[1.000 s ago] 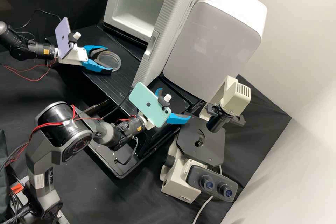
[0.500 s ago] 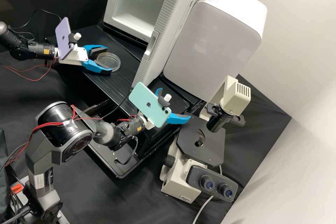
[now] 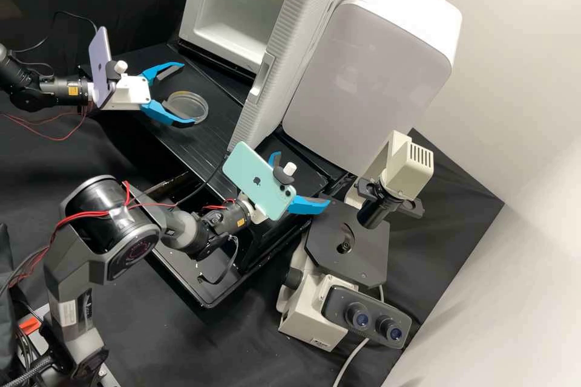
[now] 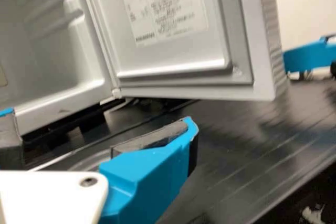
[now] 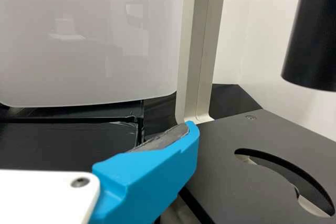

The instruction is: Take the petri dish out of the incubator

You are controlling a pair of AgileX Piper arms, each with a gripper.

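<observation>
High view: the petri dish [image 3: 192, 107] lies flat on the black ribbed shelf [image 3: 206, 145], outside the incubator [image 3: 242, 6] and just ahead of the left claw [image 3: 184, 93]. That claw's two blue fingers are spread wide and grip nothing. The lower finger [image 3: 172, 116] overlaps the dish's near rim from this angle, and I cannot tell whether it touches. The upper finger [image 3: 162, 68] stands clear of the dish, on its far side. The left arm comes in roughly level, its wrist almost horizontal and its fingers pointing across the shelf.

Beyond this claw and the dish, the incubator's chamber is open. Its thick door [image 3: 302, 42] is swung wide on the side of the dish opposite the claw. In the left wrist view, the door's labelled inner face rises close behind the finger.

The door stands between the left claw and the right claw [image 3: 305, 190], which is well apart from the dish. The right claw's fingers are parted and hold nothing. One of them sits at the edge of the microscope [image 3: 339, 302], by its black stage [image 5: 262, 145]. The right arm reaches low across the shelf's near end.
</observation>
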